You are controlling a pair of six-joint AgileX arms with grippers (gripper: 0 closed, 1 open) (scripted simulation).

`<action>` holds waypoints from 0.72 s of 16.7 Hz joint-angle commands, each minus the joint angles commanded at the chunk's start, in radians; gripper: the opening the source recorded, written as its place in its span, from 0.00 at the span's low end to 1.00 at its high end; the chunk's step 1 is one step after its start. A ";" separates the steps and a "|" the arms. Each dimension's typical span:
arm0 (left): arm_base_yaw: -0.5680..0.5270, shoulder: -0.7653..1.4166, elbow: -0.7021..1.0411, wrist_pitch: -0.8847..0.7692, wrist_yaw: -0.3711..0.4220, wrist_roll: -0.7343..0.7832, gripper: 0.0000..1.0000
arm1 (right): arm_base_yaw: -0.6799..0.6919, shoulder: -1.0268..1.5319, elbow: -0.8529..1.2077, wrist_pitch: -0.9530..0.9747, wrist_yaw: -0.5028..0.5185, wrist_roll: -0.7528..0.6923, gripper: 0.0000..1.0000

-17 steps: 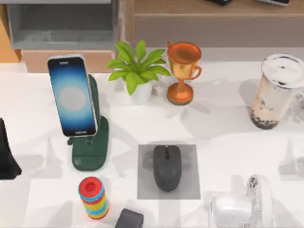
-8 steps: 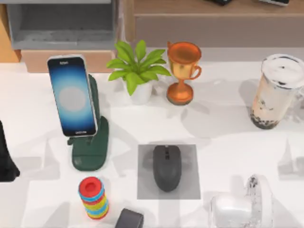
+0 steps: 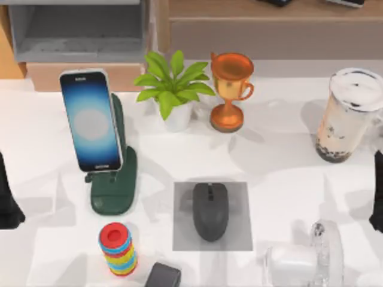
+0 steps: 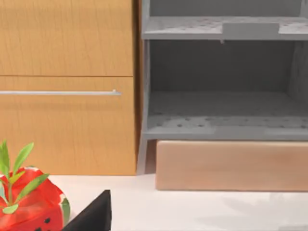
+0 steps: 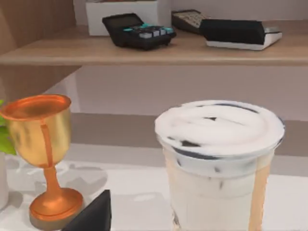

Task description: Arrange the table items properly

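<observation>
Mouse (image 3: 210,210) lies on a grey mat (image 3: 239,239) at centre front; smartphone (image 3: 91,121) leans on a green stand (image 3: 114,194) at left, ring stack (image 3: 118,249) in front of it; plant (image 3: 173,89) and trophy (image 3: 230,89) stand behind, apart. Milk-tea cup (image 3: 347,116) stands upright at the right edge — open table between it and the mat. Left gripper (image 3: 7,197) sits at the left edge, right gripper (image 3: 377,194) at the right edge near the cup — finger state of either cannot be told.

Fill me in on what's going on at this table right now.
Nothing is being held. The smartphone leans on a green stand, the mouse lies on a grey pad, and the milk-tea cup stands at the right. The left arm sits at the table's left edge, the right arm at the right edge near the cup.
</observation>
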 joint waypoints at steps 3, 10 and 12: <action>0.000 0.000 0.000 0.000 0.000 0.000 1.00 | 0.084 0.300 0.029 0.301 0.059 0.014 1.00; 0.000 0.000 0.000 0.000 0.000 0.000 1.00 | 0.151 1.087 0.156 0.881 0.215 0.001 1.00; 0.000 0.000 0.000 0.000 0.000 0.000 1.00 | 0.139 1.257 0.208 0.965 0.257 -0.007 1.00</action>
